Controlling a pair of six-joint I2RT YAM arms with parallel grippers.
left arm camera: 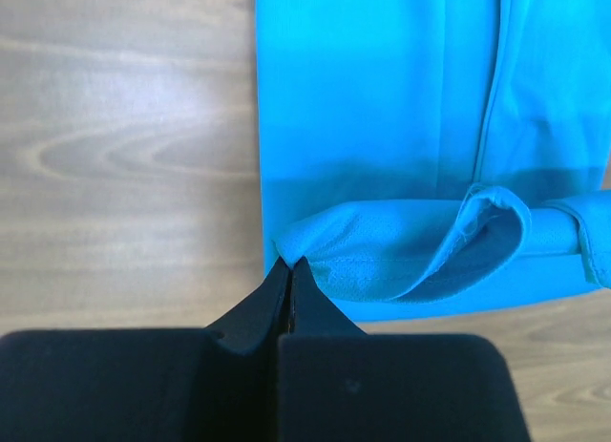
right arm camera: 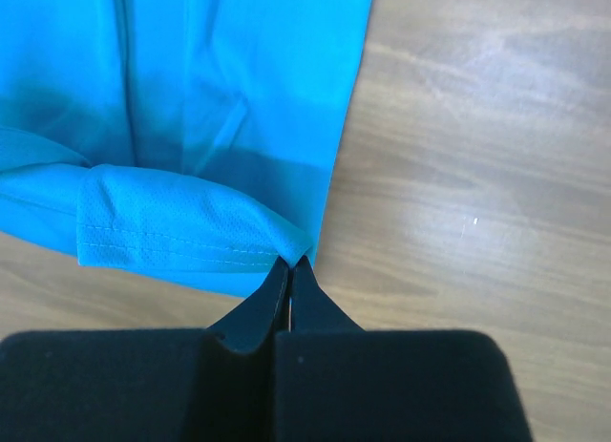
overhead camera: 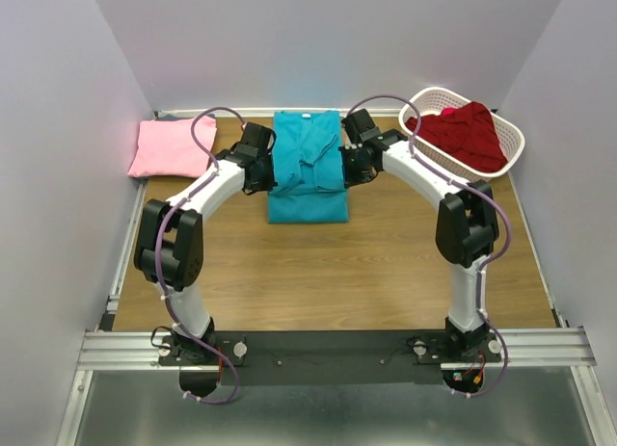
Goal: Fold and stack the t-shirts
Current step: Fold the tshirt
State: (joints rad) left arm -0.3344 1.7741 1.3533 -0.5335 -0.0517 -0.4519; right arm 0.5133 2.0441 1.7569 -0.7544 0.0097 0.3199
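A teal t-shirt (overhead camera: 307,169) lies in the middle of the table, folded into a long strip. My left gripper (overhead camera: 262,173) is shut on a pinch of its left edge, and the left wrist view shows the teal t-shirt (left arm camera: 382,108) with the hem lifted and rolled at the gripper (left arm camera: 289,263). On the opposite edge my right gripper (overhead camera: 349,167) is shut too, with the teal t-shirt (right arm camera: 220,70) pinched at the gripper tips (right arm camera: 290,261). A folded light pink t-shirt (overhead camera: 172,147) rests at the back left. The dark red t-shirt (overhead camera: 465,133) sits crumpled in the basket.
A white slotted basket (overhead camera: 511,143) stands at the back right corner, close to the right arm's elbow. Grey walls close the table in on three sides. Bare wood (overhead camera: 318,273) stretches from the teal shirt to the arm bases.
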